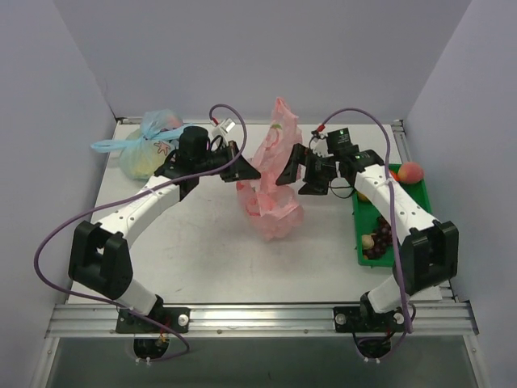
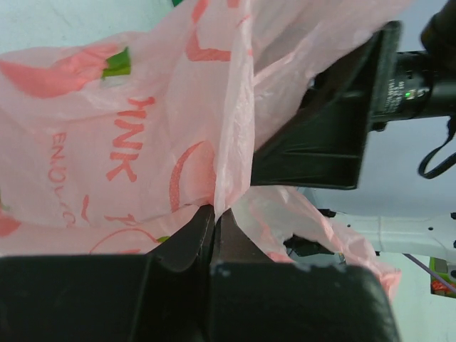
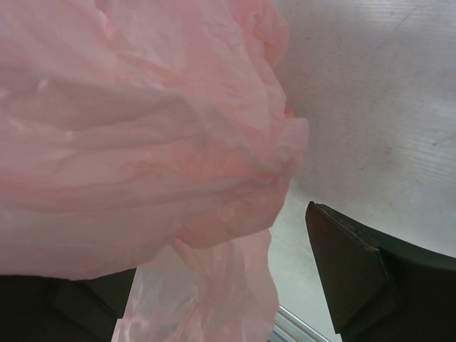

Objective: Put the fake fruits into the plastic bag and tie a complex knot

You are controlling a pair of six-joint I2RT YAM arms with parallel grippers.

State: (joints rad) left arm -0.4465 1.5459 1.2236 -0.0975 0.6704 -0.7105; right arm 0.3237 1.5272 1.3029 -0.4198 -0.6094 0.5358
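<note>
The left end effector is clenched on a fold of the plastic bag, propped mid-counter, while the right end effector hangs released just beside it. The film looks light, limp and slippery, so it is likely best pinched where it bunches. Fake fruits lie in the tray at right.

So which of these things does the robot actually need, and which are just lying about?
Needed:
- pink plastic bag, pinched by the shut left gripper
- fake fruits, in the green tray
- open right gripper

Lying about:
- tied pale blue bag
</note>
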